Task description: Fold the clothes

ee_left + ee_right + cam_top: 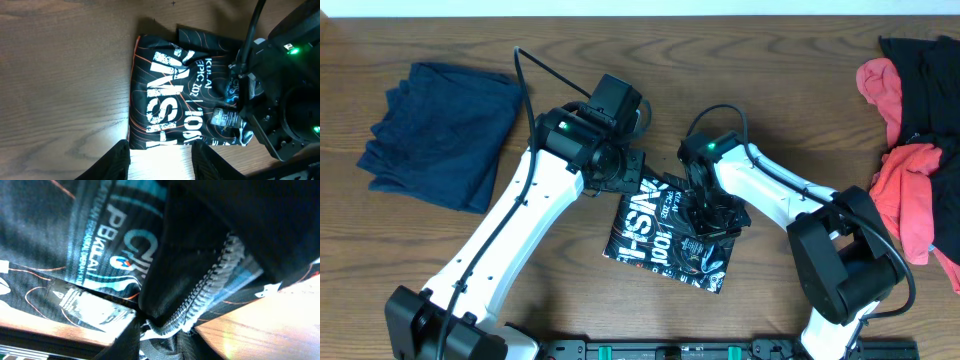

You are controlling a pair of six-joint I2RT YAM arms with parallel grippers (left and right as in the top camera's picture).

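**Right tool** [156,342]: narrowed onto a fold of the black printed jersey shirt [655,240]. A hem with pale stitching is seen running down between the fingers at the lower centre of the right wrist view. A black care label with white print [82,302] is noted just beside the pinched fold, at lower left.

**Left tool** [162,162]: partly open, nothing held. It is seen over one edge of the shirt at the bottom of the left wrist view, with bare bench showing in the gap. In the overhead view it is found at the shirt's upper left corner.

**Black printed jersey shirt:** laid as a rough, tilted rectangle at the centre of the overhead view. White lettering is uppermost, on the brown wood-grain bench [770,70].

**Dark navy folded cloth** [440,135]: upper left of the overhead view, well apart from the shirt.

**Heap of red, pink and black garments** [915,150]: right edge of the overhead view, well apart from both tools.
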